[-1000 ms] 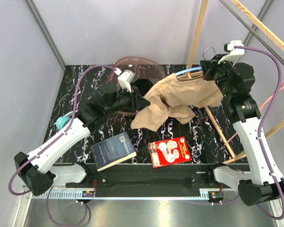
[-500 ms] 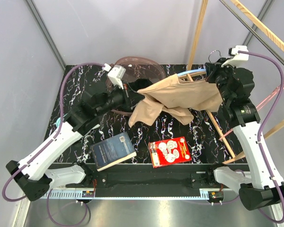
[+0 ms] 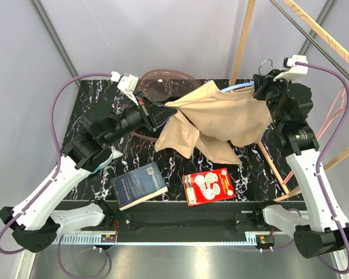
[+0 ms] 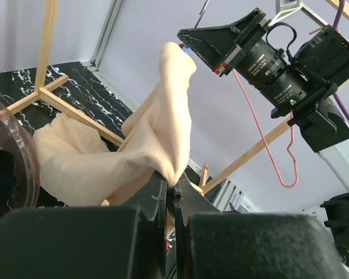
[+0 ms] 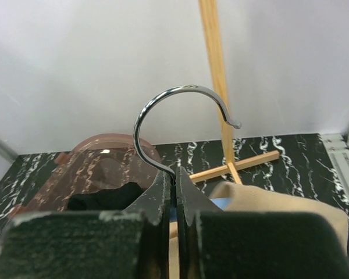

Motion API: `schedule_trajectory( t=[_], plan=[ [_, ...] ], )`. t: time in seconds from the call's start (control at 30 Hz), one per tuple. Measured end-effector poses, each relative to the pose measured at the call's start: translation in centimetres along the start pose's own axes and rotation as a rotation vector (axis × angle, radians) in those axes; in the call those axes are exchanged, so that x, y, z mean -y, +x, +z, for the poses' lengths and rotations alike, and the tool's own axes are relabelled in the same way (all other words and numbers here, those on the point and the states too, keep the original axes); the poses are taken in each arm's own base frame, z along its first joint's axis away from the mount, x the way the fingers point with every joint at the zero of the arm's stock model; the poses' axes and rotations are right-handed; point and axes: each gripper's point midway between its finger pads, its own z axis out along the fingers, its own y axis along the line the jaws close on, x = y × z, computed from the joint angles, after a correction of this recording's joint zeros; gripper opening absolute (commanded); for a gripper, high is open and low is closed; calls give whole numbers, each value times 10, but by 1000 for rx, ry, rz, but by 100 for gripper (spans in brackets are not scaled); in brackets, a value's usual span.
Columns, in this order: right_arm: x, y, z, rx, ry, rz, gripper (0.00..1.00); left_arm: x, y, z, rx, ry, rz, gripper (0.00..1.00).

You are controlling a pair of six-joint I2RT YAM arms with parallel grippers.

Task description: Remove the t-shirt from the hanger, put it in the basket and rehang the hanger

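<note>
T-shirt [image 3: 215, 119] suspended over the table's [image 3: 244, 174] rear half, between left hand [image 3: 170, 108] at its left edge and right hand [image 3: 257, 87] on the hanger [image 3: 238, 86] at right. Book [image 3: 138, 185] front-left; booklet [image 3: 208, 186] just right of it, apart.

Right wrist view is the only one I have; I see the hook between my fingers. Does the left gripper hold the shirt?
Observer: Yes, the left gripper is shut on a fold of the shirt.
Operator: Is the shirt off the hanger?
Observer: No; the top view shows it stretched from the hanger at the right gripper to the left gripper.
Operator: What else is on the table?
Observer: A book and a red card lie on the table, nearer the bases.
</note>
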Motion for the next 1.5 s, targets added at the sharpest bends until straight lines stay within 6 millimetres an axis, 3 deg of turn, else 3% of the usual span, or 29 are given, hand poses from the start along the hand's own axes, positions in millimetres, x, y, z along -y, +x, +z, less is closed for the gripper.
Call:
schedule_trajectory(
  t=[0.33,0.6,0.77,1.03,1.33,1.5],
  plan=[
    [25,15,7,-41,155,51,0,-15,-15,-33,97,-124,31,0],
    [32,-2,2,-13,230,117,0,-56,12,-34,66,-278,34,0],
    [32,-2,0,-21,241,142,0,-78,16,-42,75,-394,33,0],
    [34,-7,-1,-34,283,194,0,-90,21,-37,69,-443,19,0],
    [37,-3,-2,-52,319,244,0,-117,48,-39,43,-532,-33,0],
    [37,-6,-2,-54,326,263,0,-128,61,-22,1,-554,-46,0]
  ],
)
